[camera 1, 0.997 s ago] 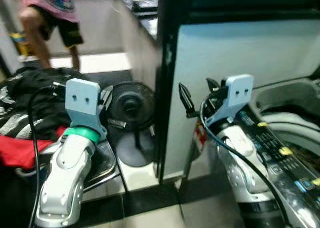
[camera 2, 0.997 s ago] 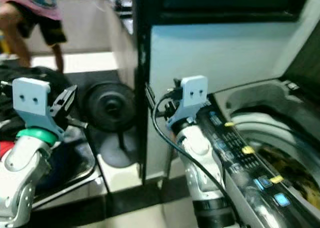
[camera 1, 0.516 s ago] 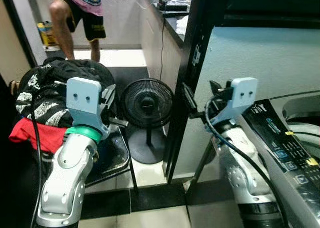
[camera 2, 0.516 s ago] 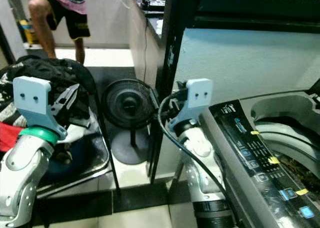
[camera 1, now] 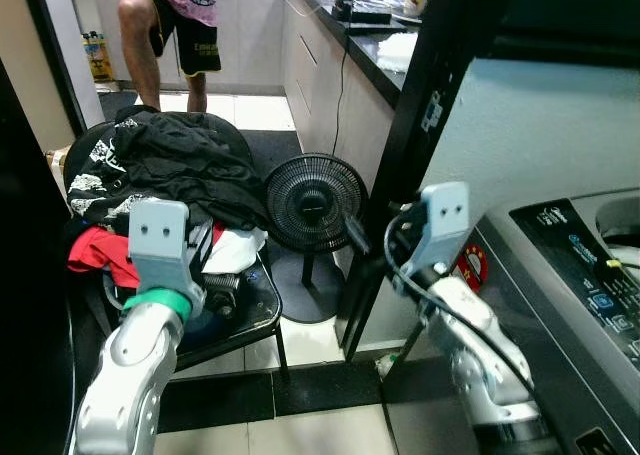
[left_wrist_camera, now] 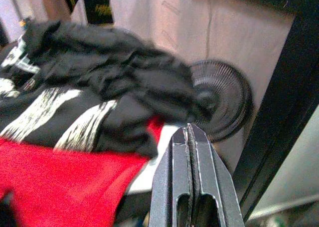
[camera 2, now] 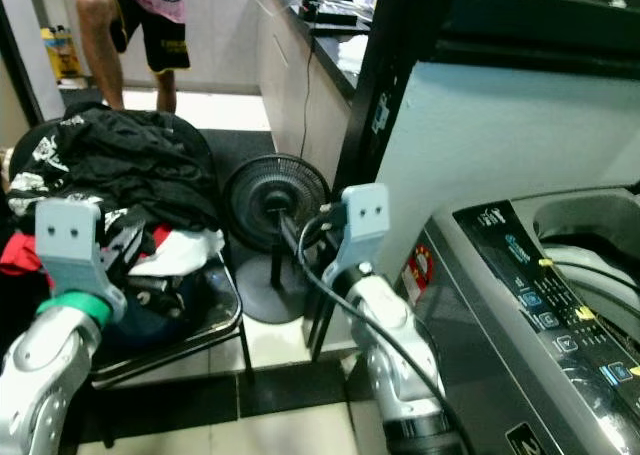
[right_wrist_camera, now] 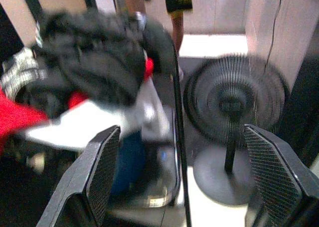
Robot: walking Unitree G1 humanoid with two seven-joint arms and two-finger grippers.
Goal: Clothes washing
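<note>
A heap of clothes (camera 1: 165,165), mostly black with red (left_wrist_camera: 55,177) and white pieces, lies piled on a dark metal chair (camera 1: 252,313) at my left. The washing machine (camera 1: 580,275) stands at my right, its grey control panel facing me and the tub opening at the far right edge. My left gripper (left_wrist_camera: 188,131) is shut with nothing in it and hovers just before the near side of the heap. Held out in front of the machine's left corner, my right gripper (right_wrist_camera: 180,132) is open and points toward the chair and the fan.
A black floor fan (camera 1: 313,203) stands between the chair and a black upright post (camera 1: 412,145). A person (camera 1: 170,15) in a pink shirt and black shorts stands at the back by the kitchen counter (camera 1: 365,37). Pale tiled floor lies below.
The whole view has swung left and down: the clothes heap now sits nearer the middle and the washing machine has slid to the right edge. Both arms sit lower in the picture.
</note>
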